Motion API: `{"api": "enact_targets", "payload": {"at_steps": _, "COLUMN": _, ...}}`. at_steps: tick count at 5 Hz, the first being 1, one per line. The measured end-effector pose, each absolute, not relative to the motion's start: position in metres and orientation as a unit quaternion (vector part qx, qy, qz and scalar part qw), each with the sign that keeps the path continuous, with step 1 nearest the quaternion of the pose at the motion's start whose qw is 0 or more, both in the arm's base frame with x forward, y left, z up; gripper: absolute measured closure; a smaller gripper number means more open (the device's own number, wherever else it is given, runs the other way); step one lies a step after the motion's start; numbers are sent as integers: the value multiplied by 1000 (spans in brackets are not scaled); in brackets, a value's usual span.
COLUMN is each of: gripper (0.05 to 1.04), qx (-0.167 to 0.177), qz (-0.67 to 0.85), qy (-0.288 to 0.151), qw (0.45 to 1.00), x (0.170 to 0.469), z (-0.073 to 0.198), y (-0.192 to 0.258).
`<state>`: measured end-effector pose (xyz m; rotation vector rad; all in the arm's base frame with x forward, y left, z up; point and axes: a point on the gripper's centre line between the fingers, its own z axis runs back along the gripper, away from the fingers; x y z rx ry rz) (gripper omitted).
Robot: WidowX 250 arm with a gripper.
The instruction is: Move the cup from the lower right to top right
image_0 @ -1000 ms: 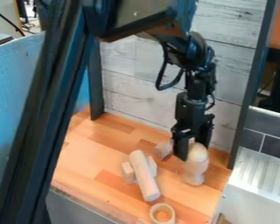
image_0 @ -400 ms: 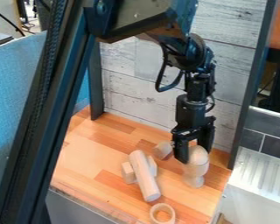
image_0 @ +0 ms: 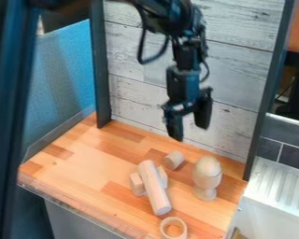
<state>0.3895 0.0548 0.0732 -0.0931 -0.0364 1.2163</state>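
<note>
Pincer (image_0: 189, 130) hangs wide and empty, well apart from the upright cup (image_0: 207, 181).

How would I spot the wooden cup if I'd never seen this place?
Find the wooden counter, then its right side, near the ribbed surface. There stands the pale cup, stemmed and egg-topped, whereas the long rod to its left lies down.

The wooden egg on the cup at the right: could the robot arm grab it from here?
Probably yes: the gripper hangs empty above the worktop with its fingers apart, and nothing seems to stand between it and the egg.
</note>
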Motion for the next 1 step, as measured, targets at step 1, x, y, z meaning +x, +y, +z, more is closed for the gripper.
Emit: {"api": "enact_targets", "payload": {"at_steps": 1, "gripper": 83, "qx": -30, "qz": 571, "qy": -83, "qw": 816, "x": 381, "z": 90, "y": 71}}
